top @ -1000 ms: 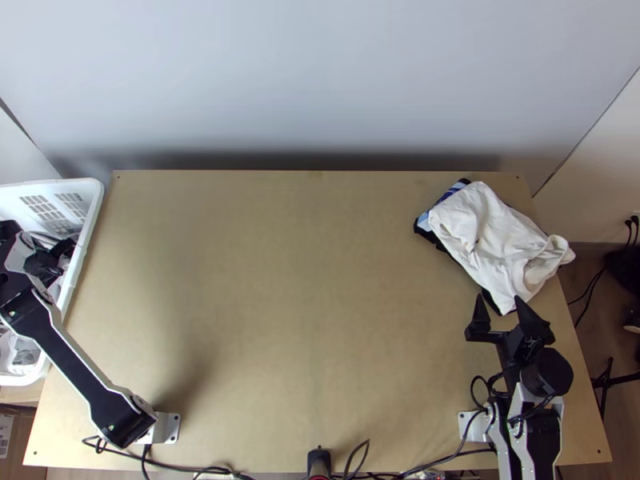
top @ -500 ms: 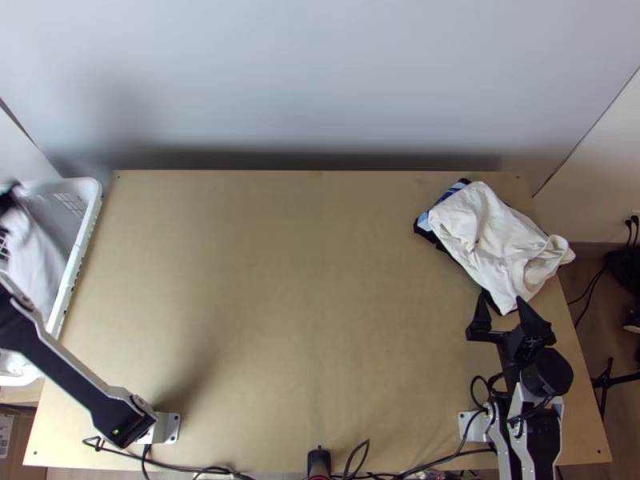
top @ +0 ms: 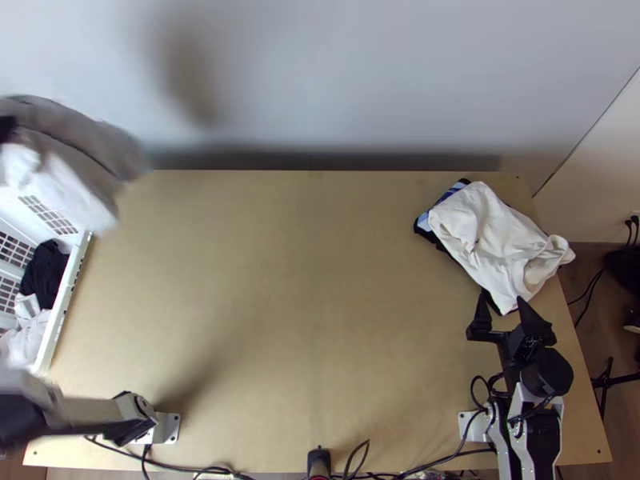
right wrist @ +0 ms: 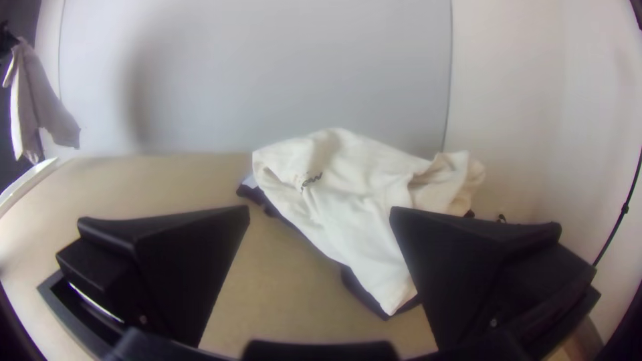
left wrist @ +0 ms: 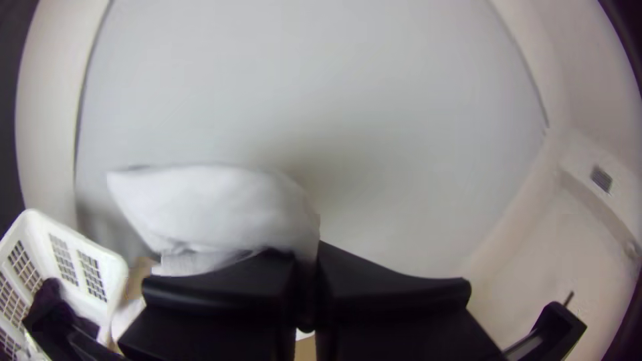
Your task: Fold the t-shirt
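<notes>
My left gripper [top: 6, 128] is at the top view's left edge, raised above the basket, with a bunched white and grey shirt [top: 76, 152] hanging from it. In the left wrist view the left gripper [left wrist: 307, 267] is shut on the light cloth [left wrist: 214, 204], which billows out beside the fingers. Low over the table's right side, my right gripper [top: 502, 308] stands open just in front of a pile of clothes. The right wrist view has the right gripper [right wrist: 319, 214] with its fingers wide apart and nothing between them.
A white basket [top: 68, 300] with black and white clothes stands at the table's left edge. At the back right of the table [top: 280, 320] lies a crumpled white garment [top: 488, 232] over dark and blue cloth. Cables run along the near edge.
The left arm has swung up out of the basket, lifting the white and grey shirt with it. The right arm and the pile have kept their places.
</notes>
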You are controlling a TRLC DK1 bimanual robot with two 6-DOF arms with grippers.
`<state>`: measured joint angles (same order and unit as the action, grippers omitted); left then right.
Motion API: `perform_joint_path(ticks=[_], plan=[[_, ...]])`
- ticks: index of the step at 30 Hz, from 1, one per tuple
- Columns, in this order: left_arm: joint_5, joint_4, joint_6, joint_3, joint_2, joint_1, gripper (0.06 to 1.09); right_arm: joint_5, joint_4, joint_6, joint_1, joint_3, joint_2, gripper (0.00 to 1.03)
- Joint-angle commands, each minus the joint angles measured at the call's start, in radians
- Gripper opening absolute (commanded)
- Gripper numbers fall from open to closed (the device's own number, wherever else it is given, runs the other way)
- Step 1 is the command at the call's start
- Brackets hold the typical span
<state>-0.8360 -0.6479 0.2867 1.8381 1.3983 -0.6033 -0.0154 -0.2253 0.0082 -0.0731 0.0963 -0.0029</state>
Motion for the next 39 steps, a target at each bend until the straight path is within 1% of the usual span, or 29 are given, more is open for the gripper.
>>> perform_joint_path(ticks=[1,3,4,6,8,10,14,18,20,23,29,31,36,38,39], plan=[[-0.038,0.123,-0.004,-0.493,-0.4,0.326,0.09,-0.001,0.003,0.003,-0.004,0.002,0.0,0.98],[0.029,0.148,0.0,-0.603,-0.449,0.476,0.09,-0.001,0.003,0.003,-0.01,0.002,0.0,0.98],[0.078,0.159,0.006,-0.642,-0.46,0.55,0.09,-0.001,0.004,0.003,-0.013,0.002,0.0,0.98],[0.147,0.165,0.008,-0.688,-0.463,0.654,0.09,-0.001,0.004,0.003,-0.019,0.002,0.0,0.98],[0.181,0.171,0.012,-0.705,-0.455,0.689,0.09,-0.001,0.004,0.003,-0.025,0.002,0.0,0.98],[0.183,0.172,0.022,-0.697,-0.444,0.677,0.09,-0.001,0.004,0.003,-0.03,0.002,0.0,0.98],[0.179,0.146,0.022,-0.628,-0.458,0.545,0.09,-0.001,0.003,0.003,-0.031,0.002,0.0,0.98],[0.14,0.108,-0.038,-0.534,-0.509,0.316,0.09,-0.001,0.0,0.003,-0.03,0.0,0.0,0.98],[0.133,0.106,-0.098,-0.522,-0.536,0.195,0.09,-0.001,0.0,0.003,-0.03,0.0,0.001,0.98],[0.133,0.086,-0.239,-0.531,-0.57,0.031,0.09,-0.001,-0.002,0.003,-0.03,0.0,0.0,0.98],[0.135,0.086,-0.419,-0.548,-0.591,-0.225,0.09,-0.001,-0.002,0.003,-0.03,0.0,0.001,0.98],[0.135,0.097,-0.478,-0.585,-0.596,-0.251,0.09,-0.001,-0.002,0.003,-0.03,0.0,0.0,0.98],[0.146,0.166,-0.495,-0.688,-0.61,-0.227,0.09,-0.001,-0.002,0.003,-0.03,0.0,0.0,0.98],[0.17,0.192,-0.485,-0.763,-0.619,-0.139,0.09,-0.001,-0.002,0.003,-0.03,0.0,0.0,0.98],[0.219,0.202,-0.475,-0.812,-0.621,-0.043,0.09,-0.001,-0.002,0.003,-0.031,0.0,0.0,0.98]])
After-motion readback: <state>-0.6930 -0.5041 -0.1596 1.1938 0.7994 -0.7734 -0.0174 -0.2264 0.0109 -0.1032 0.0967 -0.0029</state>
